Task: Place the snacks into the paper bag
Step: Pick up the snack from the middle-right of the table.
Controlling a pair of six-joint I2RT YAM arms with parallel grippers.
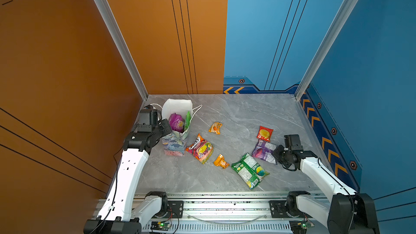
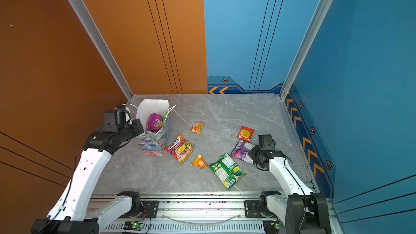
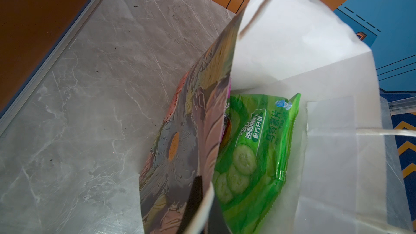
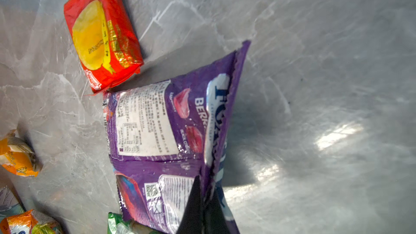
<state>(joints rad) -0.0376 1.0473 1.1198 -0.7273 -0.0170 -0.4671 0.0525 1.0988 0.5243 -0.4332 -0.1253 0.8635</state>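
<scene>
Firmly, right pincer on purple packet

Both top views are looking steeply down from high, sharing the whole table. Left wrist view is peering close into the paper bag; right wrist view is facing the purple packet close-up, right of the bag.
</scene>
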